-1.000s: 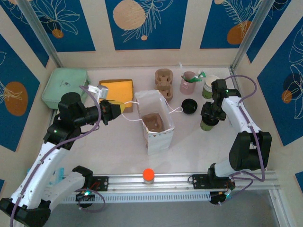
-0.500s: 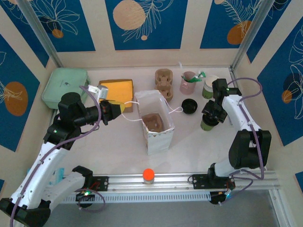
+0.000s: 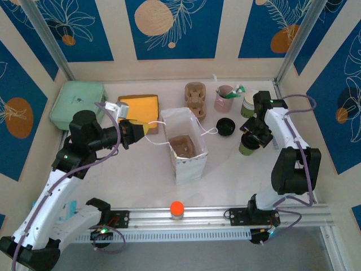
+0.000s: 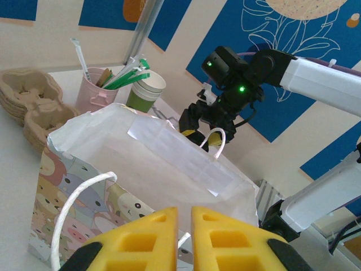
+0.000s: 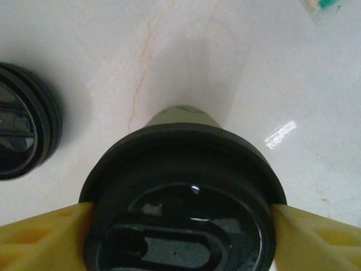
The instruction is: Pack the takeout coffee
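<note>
top external view: the takeout coffee (image 3: pixel 246 149), an olive-green cup with a black lid, stands upright on the desk (image 3: pixel 141 175) on the right side, well apart from the open paper bag (image 3: pixel 189 165) at the middle. the right tool (image 3: pixel 251 138) hangs directly over it. from the right wrist view the yellow fingers (image 5: pixel 39 237) sit on either side of the lid's rim, spread wide and close against it; i cannot tell whether they press on it or stand just clear. a loose black lid (image 3: pixel 225 126) lies on the desk between the coffee and the bag. behind the coffee stand a lidless green cup (image 3: pixel 250 104) and a pink cup (image 3: pixel 224 99) with straws, and a brown cup carrier (image 3: pixel 195 97) lies left of those. the left tool (image 3: pixel 142 129) is at the bag's left, its fingers closed to a thin slit, pinching the bag's white string handle (image 4: pixel 67 195) and drawing it leftward. something brown lies in the bag's bottom.
</note>
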Robot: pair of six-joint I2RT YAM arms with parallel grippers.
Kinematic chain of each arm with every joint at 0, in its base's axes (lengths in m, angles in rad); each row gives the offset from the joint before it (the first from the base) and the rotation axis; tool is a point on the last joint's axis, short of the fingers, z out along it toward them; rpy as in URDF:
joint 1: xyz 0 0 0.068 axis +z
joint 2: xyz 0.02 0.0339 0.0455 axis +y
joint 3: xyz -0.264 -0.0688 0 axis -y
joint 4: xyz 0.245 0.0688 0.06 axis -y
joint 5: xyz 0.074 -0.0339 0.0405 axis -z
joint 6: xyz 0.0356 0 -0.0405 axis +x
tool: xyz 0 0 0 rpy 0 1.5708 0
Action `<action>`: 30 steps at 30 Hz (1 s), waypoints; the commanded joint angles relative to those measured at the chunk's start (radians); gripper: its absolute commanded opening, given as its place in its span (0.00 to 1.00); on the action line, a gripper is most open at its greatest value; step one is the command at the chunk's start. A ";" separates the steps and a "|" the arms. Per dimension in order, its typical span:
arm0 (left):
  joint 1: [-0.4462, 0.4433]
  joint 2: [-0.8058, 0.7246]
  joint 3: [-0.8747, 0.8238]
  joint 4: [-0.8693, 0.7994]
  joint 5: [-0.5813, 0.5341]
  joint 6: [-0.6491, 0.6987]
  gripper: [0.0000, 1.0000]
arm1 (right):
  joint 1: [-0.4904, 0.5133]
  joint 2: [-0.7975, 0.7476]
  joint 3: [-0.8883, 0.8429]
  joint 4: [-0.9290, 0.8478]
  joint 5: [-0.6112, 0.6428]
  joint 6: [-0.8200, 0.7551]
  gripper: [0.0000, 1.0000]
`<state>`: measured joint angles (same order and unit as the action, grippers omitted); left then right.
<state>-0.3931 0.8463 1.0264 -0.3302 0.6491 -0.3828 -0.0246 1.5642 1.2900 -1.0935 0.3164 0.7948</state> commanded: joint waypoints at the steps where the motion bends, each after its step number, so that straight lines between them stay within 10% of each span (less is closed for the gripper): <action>1: -0.007 -0.001 0.001 0.010 -0.003 0.028 0.15 | 0.005 0.008 0.027 -0.072 -0.040 0.017 0.95; 30: -0.007 -0.012 0.012 -0.015 -0.005 0.030 0.15 | 0.078 -0.094 0.048 0.006 0.019 -0.776 0.89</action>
<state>-0.3931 0.8459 1.0264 -0.3336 0.6460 -0.3824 0.0643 1.4452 1.3090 -1.0595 0.3145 0.1013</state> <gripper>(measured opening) 0.146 0.893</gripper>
